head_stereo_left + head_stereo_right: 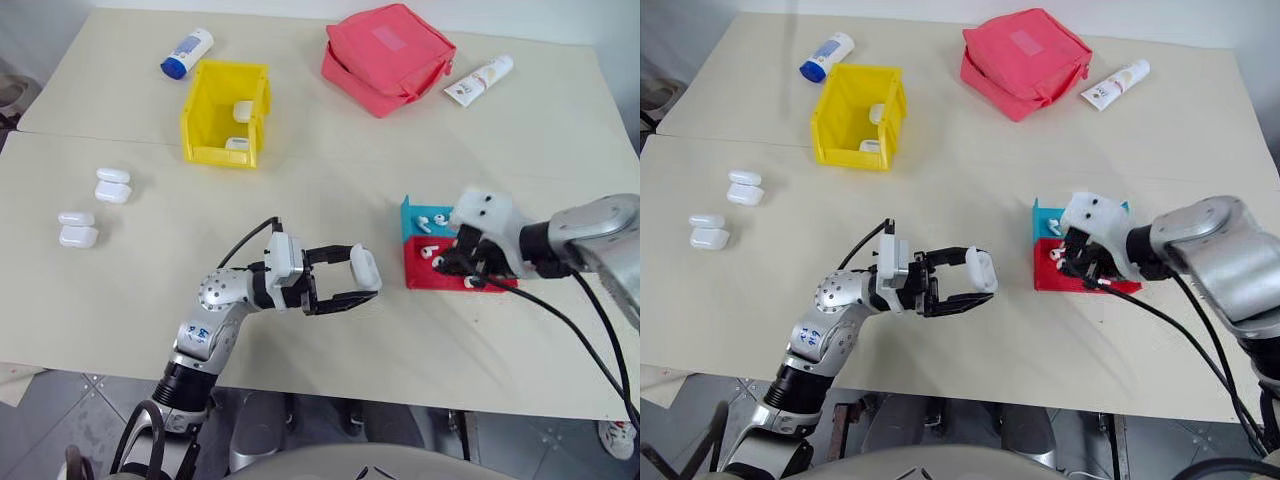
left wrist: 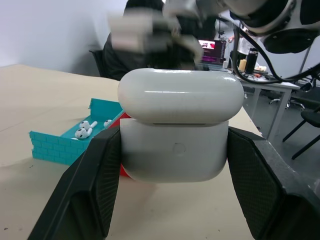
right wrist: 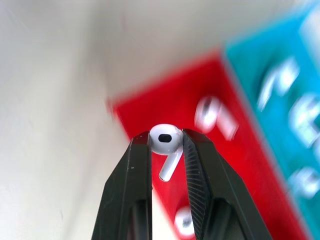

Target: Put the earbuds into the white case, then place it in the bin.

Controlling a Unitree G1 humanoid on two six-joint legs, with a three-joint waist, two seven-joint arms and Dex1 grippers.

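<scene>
Right tool (image 3: 166, 145) pinches one earbud (image 3: 166, 140) above the red tray (image 1: 440, 275), right of centre; left tool (image 1: 365, 285) clamps the white case (image 1: 366, 268) at frame centre, directly left of it

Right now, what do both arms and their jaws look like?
Both arms are silver-grey metal with rounded joints. The left gripper has a white wrist block and textured black fingers; the right gripper has a white housing. Black cables trail along each arm.

You see a beige table (image 1: 330, 330) carrying the yellow bin (image 1: 226, 127), a red pouch (image 1: 388, 58), two tubes (image 1: 187, 52) (image 1: 480, 80), red tray (image 1: 440, 276) and blue tray (image 1: 412, 217), plus spare white cases (image 1: 113, 185) (image 1: 77, 229).
</scene>
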